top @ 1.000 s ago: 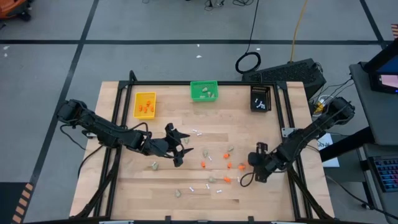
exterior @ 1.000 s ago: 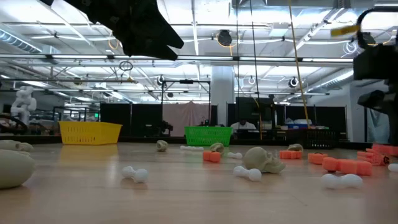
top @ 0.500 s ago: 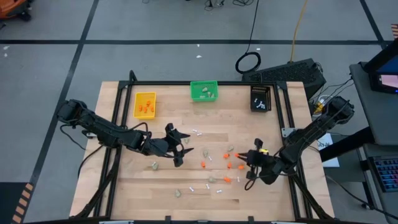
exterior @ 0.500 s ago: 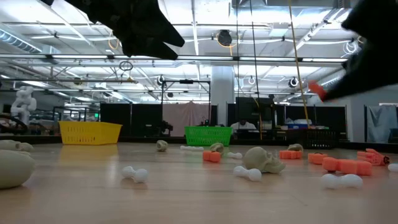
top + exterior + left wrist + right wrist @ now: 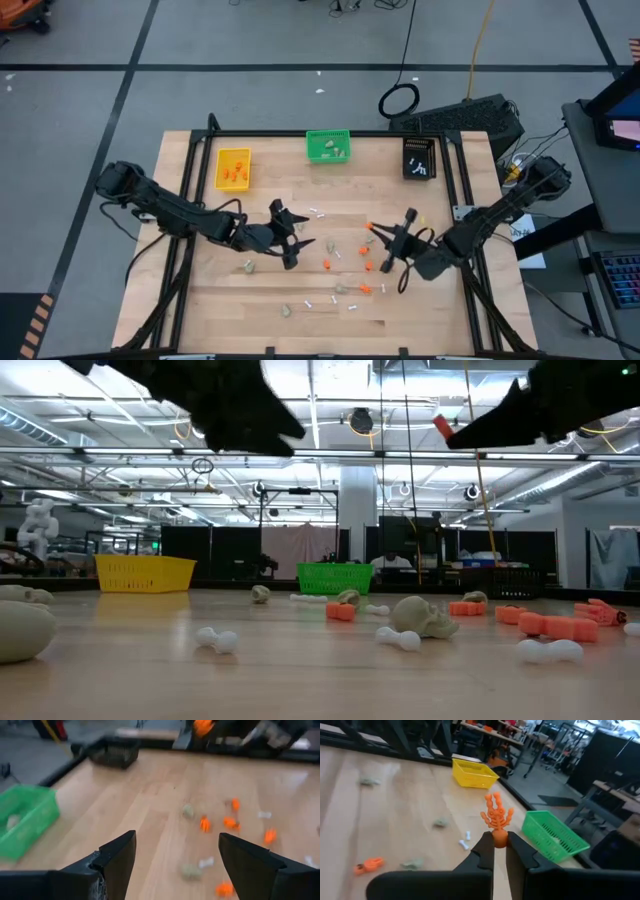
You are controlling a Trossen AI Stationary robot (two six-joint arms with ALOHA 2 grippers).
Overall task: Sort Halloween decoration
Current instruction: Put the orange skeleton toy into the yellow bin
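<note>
Overhead and level views of two arms above a wooden bench point(image 5: 250, 310). The right arm reaches in from the bench's right edge, stretched low and nearly level toward the middle; its gripper point(image 5: 374, 230) is raised clear of the surface, jaws clamped on the stem of an orange hand-shaped piece point(image 5: 496, 815), whose fingers stand up beyond the jaw tips. In the level view the same piece point(image 5: 441, 427) shows high above the bench at the tip of the dark gripper.

The left arm comes in from the left edge, elbow bent, and its gripper point(image 5: 295, 242) hovers left of centre with the jaws spread wide apart and nothing between them; the left wrist view shows both fingers point(image 5: 117, 857) well apart above wood with scattered pieces on it.

Loose decoration lies scattered across the middle and near half of the bench: orange bits point(image 5: 366, 265), beige lumps point(image 5: 248, 266) and white sticks point(image 5: 318, 212), mostly between the two grippers and nearer the front edge.

Three bins stand along the far edge: a yellow bin point(image 5: 233, 168) holding orange bits, a green bin point(image 5: 328, 146) holding beige lumps, and a black bin point(image 5: 419, 158) holding white sticks
</note>
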